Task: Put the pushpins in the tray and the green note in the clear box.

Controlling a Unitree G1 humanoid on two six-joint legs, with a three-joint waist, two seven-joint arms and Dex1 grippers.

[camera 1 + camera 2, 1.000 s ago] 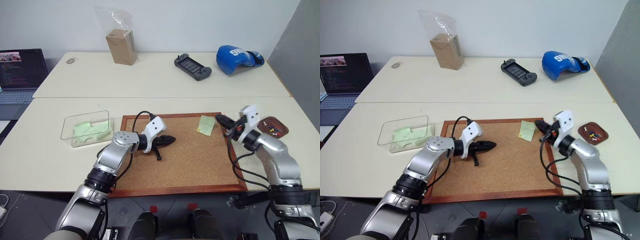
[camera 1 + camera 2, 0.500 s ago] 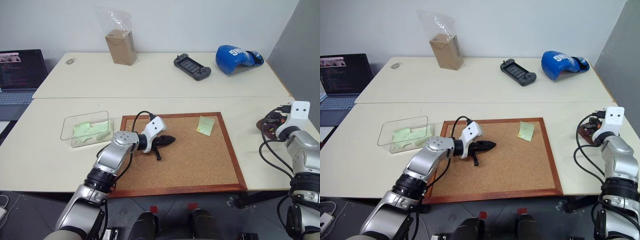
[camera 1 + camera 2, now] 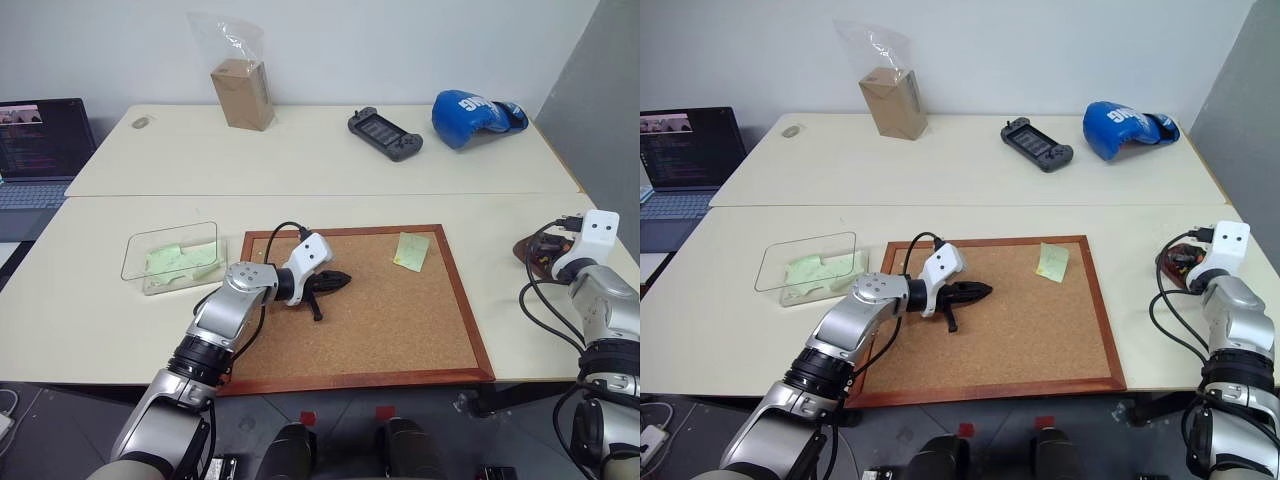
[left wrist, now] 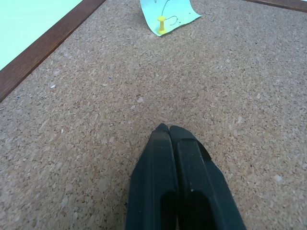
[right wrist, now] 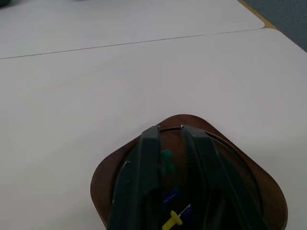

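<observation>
Right gripper (image 5: 170, 139) poised over the tray (image 5: 259, 175), fingers parted narrowly, green, blue and yellow pushpins (image 5: 166, 160) lying in the dish beneath. Left gripper (image 4: 169, 130) pressed closed above the cork board (image 3: 400, 320). Green note (image 3: 411, 250) pinned there by one yellow pin, well apart from the clear box (image 3: 172, 257). Risk ahead: tearing the paper if tugged before unpinning.

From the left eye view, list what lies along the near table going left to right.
clear box → left gripper, shut over the cork board → green note → right gripper over the tray
</observation>
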